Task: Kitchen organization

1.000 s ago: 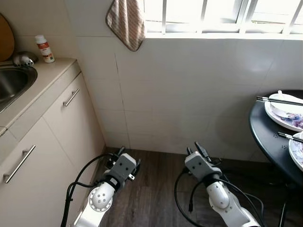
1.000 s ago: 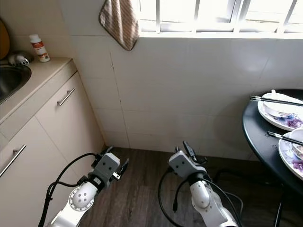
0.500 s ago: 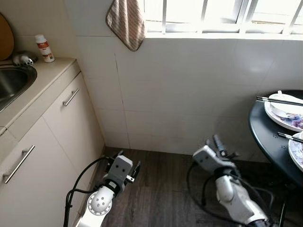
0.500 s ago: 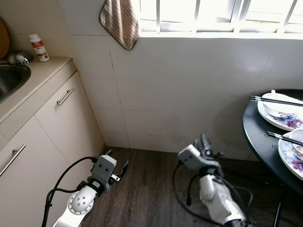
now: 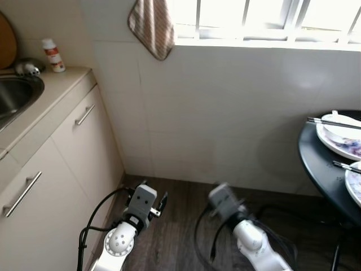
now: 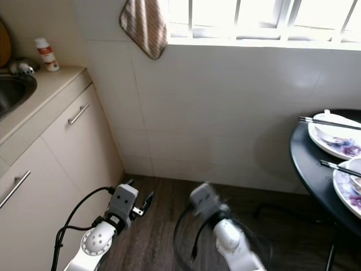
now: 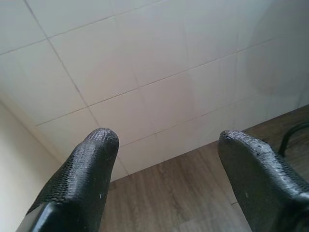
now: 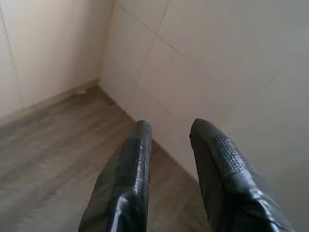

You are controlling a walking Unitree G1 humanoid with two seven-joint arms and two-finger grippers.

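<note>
Plates (image 5: 340, 135) with chopsticks (image 5: 333, 121) laid across them sit at the right edge of the frame on a round black surface (image 5: 316, 164), well apart from both arms. Nearest the camera, at the bottom of the frame, the two white and grey arms hang low over the dark wood floor (image 5: 180, 231). The left end effector (image 5: 151, 197), at lower left of centre, has its two black fingers (image 7: 82, 179) spread wide with nothing between them, pointing toward the foot of the white tiled wall (image 5: 225, 113). The right end effector (image 8: 169, 159), at lower centre and blurred in the head views, holds its fingers a narrow gap apart, gripping nothing, aimed at the corner where wall meets floor. Along the left side runs a row of cream cabinets (image 5: 62, 158) with metal bar handles (image 5: 84, 115). Above them is a beige surface (image 5: 48, 90) with a steel sink (image 5: 14, 99) at the upper left. Beyond the sink stands a small white bottle (image 5: 54, 55) with a red label. Farthest, along the top, a striped cloth (image 5: 150, 25) hangs beside a barred window (image 5: 265, 20).
</note>
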